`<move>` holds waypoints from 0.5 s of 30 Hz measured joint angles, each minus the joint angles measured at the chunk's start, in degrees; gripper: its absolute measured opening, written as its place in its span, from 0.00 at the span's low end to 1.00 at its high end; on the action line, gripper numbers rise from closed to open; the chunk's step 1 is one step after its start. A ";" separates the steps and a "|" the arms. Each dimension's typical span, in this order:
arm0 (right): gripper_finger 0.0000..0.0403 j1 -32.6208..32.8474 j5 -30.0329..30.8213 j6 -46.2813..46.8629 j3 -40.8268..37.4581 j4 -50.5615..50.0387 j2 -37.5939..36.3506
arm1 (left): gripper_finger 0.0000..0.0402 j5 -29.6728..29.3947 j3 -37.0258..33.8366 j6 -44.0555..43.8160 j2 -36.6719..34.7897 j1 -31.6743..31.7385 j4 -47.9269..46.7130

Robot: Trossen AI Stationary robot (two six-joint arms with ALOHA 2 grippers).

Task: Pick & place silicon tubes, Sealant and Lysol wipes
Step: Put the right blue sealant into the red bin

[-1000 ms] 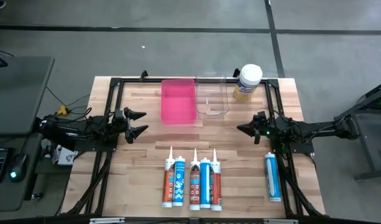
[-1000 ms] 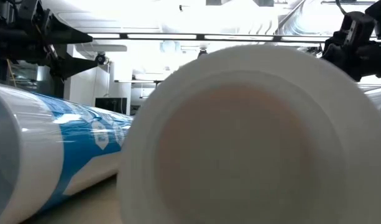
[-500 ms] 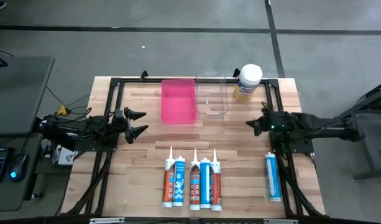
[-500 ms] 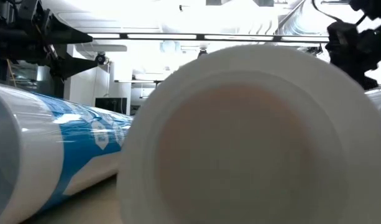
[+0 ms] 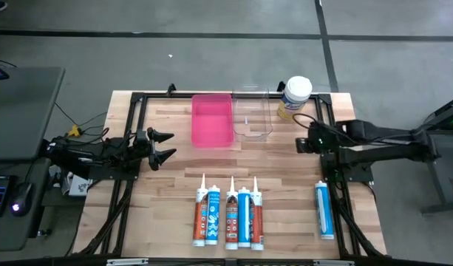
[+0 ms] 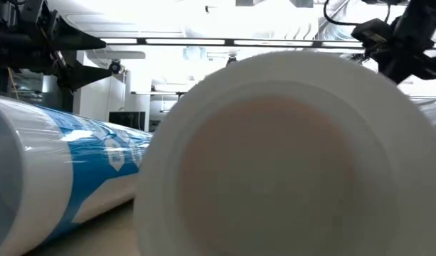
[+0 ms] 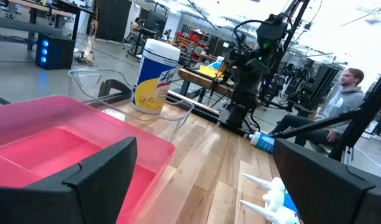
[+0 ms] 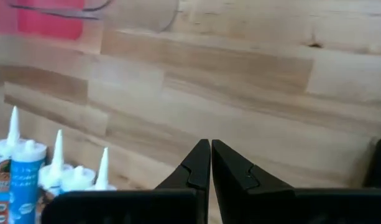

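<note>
The wipes (image 5: 295, 97) stand upright at the far right of the counter (image 5: 174, 199), just right of a clear bin (image 5: 253, 114) that sits beside a pink bin (image 5: 212, 120). Five tubes (image 5: 229, 215) lie side by side at the near middle, nozzles pointing far, and a sixth tube (image 5: 324, 209) lies alone at the near right. The right gripper (image 5: 303, 144) hangs over bare wood between the clear bin and that lone tube, its fingers (image 8: 199, 163) pressed together and holding nothing. The left gripper (image 5: 163, 146) waits at the left side of the counter, left of the pink bin, with its fingers spread wide and empty. The wipes canister looks light but broad, with a smooth label that may slip, so it wants a wide grip across the body below the domed lid rather than on the lid itself. The tubes are stiff, round and prone to roll; taking one across the middle of its barrel should hold it level, while the thin nozzle is a poor place to grab. From counter height a tube end fills the picture, so little else can be judged there.
</note>
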 joint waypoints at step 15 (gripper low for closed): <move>0.03 14.41 -16.03 11.79 9.82 -4.98 15.41 | 0.92 0.01 -0.02 0.00 0.00 0.00 -0.01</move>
